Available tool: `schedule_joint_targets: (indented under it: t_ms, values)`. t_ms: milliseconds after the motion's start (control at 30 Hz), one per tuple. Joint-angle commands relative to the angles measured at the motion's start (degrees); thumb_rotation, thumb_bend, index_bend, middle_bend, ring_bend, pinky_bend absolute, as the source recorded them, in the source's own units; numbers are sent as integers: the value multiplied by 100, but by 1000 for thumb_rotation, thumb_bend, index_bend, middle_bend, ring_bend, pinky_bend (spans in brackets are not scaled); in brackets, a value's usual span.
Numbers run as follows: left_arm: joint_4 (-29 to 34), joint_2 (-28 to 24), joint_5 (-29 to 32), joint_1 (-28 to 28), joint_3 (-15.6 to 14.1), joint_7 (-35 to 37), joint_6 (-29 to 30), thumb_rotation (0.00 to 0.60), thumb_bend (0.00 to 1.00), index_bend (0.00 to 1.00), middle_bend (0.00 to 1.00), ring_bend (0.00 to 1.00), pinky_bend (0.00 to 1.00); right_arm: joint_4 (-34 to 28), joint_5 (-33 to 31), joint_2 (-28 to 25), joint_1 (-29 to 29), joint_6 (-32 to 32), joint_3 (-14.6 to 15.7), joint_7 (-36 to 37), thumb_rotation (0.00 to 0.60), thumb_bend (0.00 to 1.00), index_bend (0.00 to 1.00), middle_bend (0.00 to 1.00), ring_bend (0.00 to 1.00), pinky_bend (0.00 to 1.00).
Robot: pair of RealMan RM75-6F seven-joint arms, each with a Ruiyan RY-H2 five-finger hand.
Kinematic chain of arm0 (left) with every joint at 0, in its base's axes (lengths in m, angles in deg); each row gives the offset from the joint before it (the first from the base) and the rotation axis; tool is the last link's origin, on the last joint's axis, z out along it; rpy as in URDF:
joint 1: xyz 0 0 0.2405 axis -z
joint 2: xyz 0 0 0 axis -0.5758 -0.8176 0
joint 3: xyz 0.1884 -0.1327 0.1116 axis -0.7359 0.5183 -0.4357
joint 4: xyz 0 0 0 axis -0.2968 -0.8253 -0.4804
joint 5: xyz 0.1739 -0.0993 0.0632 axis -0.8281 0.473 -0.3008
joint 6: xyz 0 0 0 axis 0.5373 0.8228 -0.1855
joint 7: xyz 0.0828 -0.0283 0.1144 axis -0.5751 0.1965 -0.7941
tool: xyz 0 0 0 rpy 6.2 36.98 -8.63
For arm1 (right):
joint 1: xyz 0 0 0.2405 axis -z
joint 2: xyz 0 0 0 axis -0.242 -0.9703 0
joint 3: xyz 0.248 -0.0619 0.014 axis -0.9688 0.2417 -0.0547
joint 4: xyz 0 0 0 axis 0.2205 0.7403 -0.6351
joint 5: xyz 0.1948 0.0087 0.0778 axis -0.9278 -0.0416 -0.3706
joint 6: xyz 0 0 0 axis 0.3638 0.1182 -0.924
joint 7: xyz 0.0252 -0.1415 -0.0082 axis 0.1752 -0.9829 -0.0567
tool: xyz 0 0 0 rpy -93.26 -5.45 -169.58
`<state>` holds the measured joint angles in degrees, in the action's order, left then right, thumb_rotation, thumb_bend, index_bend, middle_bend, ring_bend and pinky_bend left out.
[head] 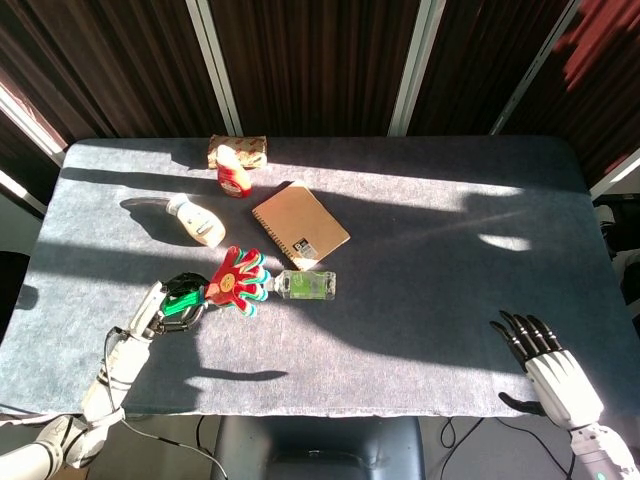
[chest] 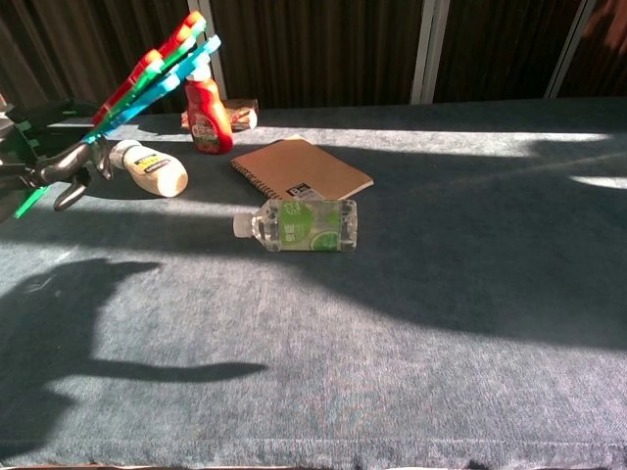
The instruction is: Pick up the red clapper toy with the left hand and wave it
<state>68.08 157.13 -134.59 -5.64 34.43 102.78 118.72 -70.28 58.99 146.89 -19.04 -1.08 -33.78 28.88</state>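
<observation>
Your left hand (head: 170, 303) has its fingers clamped on the green handle of the red clapper toy (head: 236, 281), which is lifted clear of the table (head: 430, 300) and tilts up toward 1 o'clock in the chest view. Just at the toy's 3 o'clock in the head view lies the clear bottle (head: 305, 285) on its side, with the brown notebook (head: 300, 225) at the bottle's 12. Your right hand (head: 548, 368) hovers over the table's near edge, fingers apart, holding nothing.

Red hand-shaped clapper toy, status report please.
Left hand grips red hand-shaped clapper toy, raised off table. Right hand open, idle. Clear plastic bottle lying close beside.
</observation>
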Motion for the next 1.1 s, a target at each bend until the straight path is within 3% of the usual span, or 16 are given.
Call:
schedule_joint_targets:
  t_ms: [33, 133, 200, 367, 467, 567, 700, 800, 900, 1100]
  values:
    - [1276, -634, 286, -271, 632, 2317, 993, 600, 695, 803, 716, 510, 828, -2, 3, 4, -3, -12, 4, -10, 600, 76, 0, 0, 0, 0]
    - [1357, -773, 102, -303, 539, 2047, 1043, 600, 692, 803, 716, 510, 827, -5, 4, 6, -6, -29, 12, -22, 600, 76, 0, 0, 0, 0]
    - [1175, -794, -191, -244, 301, 1569, 914, 600, 693, 803, 716, 510, 828, -10, 1, 9, -6, -33, 11, -34, 600, 76, 0, 0, 0, 0]
    - [472, -946, -1159, 217, -703, -36, -327, 600, 695, 803, 719, 510, 827, -22, -2, 12, 1, -28, 13, -55, 600, 76, 0, 0, 0, 0]
    - [303, -801, -1068, 307, -771, -1351, -934, 600, 698, 803, 721, 507, 827, -19, -11, 12, -3, -47, 15, -58, 600, 76, 0, 0, 0, 0]
    - [366, -707, -790, 327, -674, -1782, -1194, 600, 698, 803, 723, 507, 827, -25, -18, 2, -2, -38, 9, -46, 600, 76, 0, 0, 0, 0]
    - [506, -708, -505, 281, -432, -1284, -895, 600, 697, 803, 723, 507, 827, -28, -18, -20, 2, -14, 4, -15, 600, 76, 0, 0, 0, 0]
    - [690, -672, -194, 118, -42, -288, -223, 600, 694, 803, 723, 508, 827, -32, -8, -28, 0, -25, 14, -3, 600, 76, 0, 0, 0, 0]
    - [1059, -595, 321, -137, 569, 858, 535, 600, 687, 803, 724, 509, 828, -36, -4, -31, -2, -33, 20, 1, 600, 76, 0, 0, 0, 0]
    - [2036, -1110, 842, -393, 1055, 3385, 589, 600, 675, 803, 724, 506, 828, -41, -11, -25, -8, -60, 24, -18, 600, 76, 0, 0, 0, 0]
